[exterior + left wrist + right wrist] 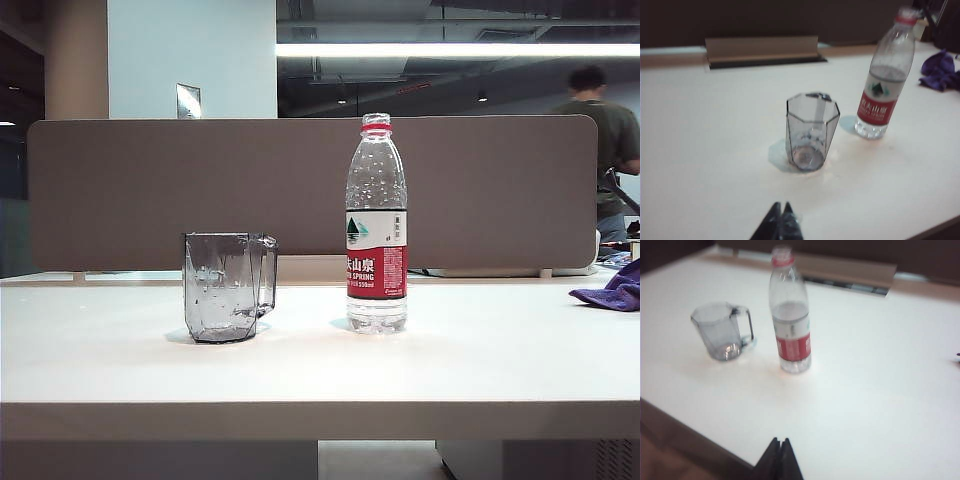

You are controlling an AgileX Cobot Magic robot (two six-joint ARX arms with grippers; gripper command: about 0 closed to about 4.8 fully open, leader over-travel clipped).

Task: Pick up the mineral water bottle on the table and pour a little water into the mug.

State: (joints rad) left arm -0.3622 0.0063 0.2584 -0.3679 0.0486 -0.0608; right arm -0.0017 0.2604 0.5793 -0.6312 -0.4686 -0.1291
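Bright ceiling strip light (455, 49) overhead; both wrist views soft, blurred.

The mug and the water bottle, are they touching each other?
Apart. In the exterior view, bare table shows between the mug, its handle included, and the water bottle. Both wrist views show the same gap.

Mug (228, 287) stands upright mid-desk (320, 375), bottle (376, 225) upright just beside it on its right, handle side, apart. Cloth (612, 287) lies at the desk's right edge. Partition (310, 190) runs along the back edge.
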